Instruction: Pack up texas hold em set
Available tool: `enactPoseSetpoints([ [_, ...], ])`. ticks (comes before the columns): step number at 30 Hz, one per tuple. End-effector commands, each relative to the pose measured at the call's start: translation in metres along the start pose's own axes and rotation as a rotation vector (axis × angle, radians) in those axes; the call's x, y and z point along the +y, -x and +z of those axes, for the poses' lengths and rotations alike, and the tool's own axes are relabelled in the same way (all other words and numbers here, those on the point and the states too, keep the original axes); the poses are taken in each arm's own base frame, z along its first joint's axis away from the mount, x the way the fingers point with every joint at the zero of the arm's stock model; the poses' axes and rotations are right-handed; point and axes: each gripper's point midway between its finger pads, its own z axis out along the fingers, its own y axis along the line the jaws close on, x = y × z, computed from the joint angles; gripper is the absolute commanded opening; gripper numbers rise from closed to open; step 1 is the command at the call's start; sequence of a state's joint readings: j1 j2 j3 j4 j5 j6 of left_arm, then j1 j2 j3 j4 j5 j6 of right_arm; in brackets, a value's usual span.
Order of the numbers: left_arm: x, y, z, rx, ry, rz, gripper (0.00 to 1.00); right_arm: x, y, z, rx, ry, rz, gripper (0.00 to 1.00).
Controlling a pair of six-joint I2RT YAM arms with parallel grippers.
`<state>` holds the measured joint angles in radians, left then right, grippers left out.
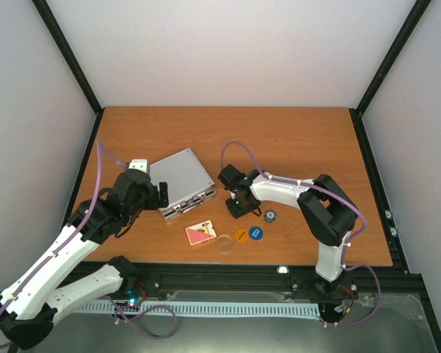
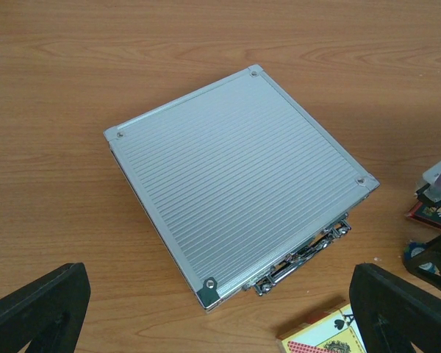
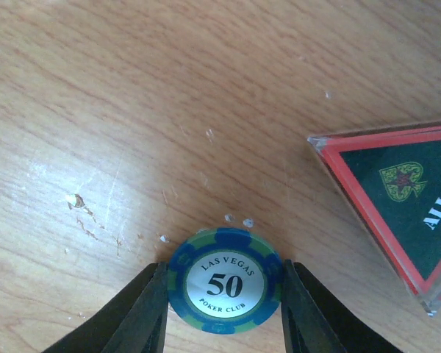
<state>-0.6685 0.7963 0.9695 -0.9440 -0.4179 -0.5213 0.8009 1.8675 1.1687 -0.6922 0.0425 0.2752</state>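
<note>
At table (image 1: 294, 132) centre: right gripper (image 3: 224, 309) clamped on chip (image 3: 225, 283) | triangle (image 3: 400, 198) at chip's 2 o'clock | left gripper (image 2: 220, 301) spread wide, facing closed case (image 2: 235, 184)

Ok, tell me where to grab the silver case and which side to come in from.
Take the case by the metal handle on its latched edge, coming from the near side, which that edge faces. It lies flat and closed, and the lid looks too broad to span, so the handle is probably the best hold.
</note>
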Motion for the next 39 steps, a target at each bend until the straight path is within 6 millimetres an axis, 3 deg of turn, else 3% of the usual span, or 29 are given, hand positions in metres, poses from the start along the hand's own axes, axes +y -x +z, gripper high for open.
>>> enactPoseSetpoints([
  [1,0.005,0.002,-0.004,-0.009,0.015,-0.014,1.0,-0.013,-0.036,0.031,0.132,-0.053,0.001,0.1],
  [5,0.005,0.001,-0.004,-0.009,0.017,-0.014,1.0,-0.012,-0.029,0.017,0.107,-0.049,0.004,0.03],
  [11,0.004,0.001,-0.003,-0.011,0.012,-0.018,1.0,-0.013,-0.016,-0.014,0.058,-0.051,-0.001,0.03],
  [26,0.004,0.0,-0.004,-0.014,0.003,-0.022,1.0,-0.023,-0.011,-0.036,0.016,-0.041,0.034,0.05],
  [29,0.004,0.0,-0.004,-0.014,0.002,-0.022,1.0,-0.02,-0.015,-0.031,0.024,-0.022,0.037,0.24],
  [31,0.004,-0.001,-0.004,-0.012,0.005,-0.021,1.0,-0.016,-0.016,-0.029,0.027,-0.003,0.037,0.44],
  [32,0.004,0.0,-0.004,-0.012,0.006,-0.021,1.0,-0.015,-0.016,-0.029,0.029,0.004,0.034,0.61],
  [37,0.004,0.0,-0.004,-0.012,0.006,-0.02,1.0,-0.014,-0.015,-0.026,0.032,0.011,0.019,0.8],
  [39,0.004,0.0,-0.003,-0.012,0.008,-0.02,1.0,-0.012,-0.018,-0.021,0.043,0.023,0.016,0.81],
])
